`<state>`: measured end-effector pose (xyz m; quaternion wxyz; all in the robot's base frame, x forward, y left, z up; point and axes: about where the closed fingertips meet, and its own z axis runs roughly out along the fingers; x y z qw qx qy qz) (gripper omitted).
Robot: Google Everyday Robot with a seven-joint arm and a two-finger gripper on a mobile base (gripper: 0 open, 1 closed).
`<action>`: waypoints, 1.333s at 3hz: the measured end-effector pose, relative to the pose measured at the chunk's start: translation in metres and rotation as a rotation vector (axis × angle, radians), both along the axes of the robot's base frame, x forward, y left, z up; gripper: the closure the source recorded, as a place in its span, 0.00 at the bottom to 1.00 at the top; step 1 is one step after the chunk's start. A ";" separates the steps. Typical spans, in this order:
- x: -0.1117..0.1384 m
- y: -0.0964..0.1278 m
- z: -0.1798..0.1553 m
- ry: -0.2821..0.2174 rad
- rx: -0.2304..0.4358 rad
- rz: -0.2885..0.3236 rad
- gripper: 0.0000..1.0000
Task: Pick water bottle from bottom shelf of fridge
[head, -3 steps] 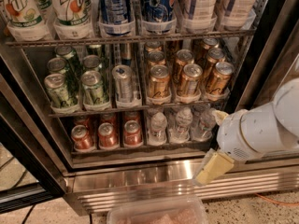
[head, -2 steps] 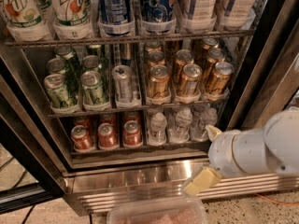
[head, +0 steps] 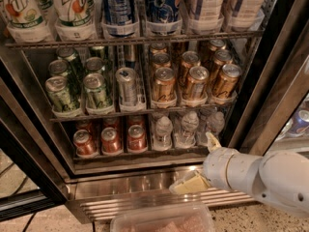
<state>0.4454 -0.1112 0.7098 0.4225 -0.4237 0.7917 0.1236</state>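
The fridge stands open. On its bottom shelf, three clear water bottles with white caps stand on the right: one in the middle, one beside it, and one at the far right. My gripper is low at the right, in front of the shelf's front edge and just below the right bottles. Its cream fingers are spread apart and hold nothing. The white arm comes in from the right.
Red cans fill the bottom shelf's left lanes. Green cans and gold cans sit on the rack above. The louvred steel base grille lies below. A clear plastic tub is at the bottom edge. The black door edge is at the left.
The arm and gripper have moved left and a little lower, closer to the front of the bottom shelf. The bottles and cans have not moved.
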 end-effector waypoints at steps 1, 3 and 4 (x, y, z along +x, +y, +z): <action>0.022 0.003 -0.009 -0.087 0.070 -0.069 0.00; 0.051 0.027 -0.038 -0.136 0.170 -0.142 0.00; 0.051 0.027 -0.038 -0.136 0.170 -0.142 0.00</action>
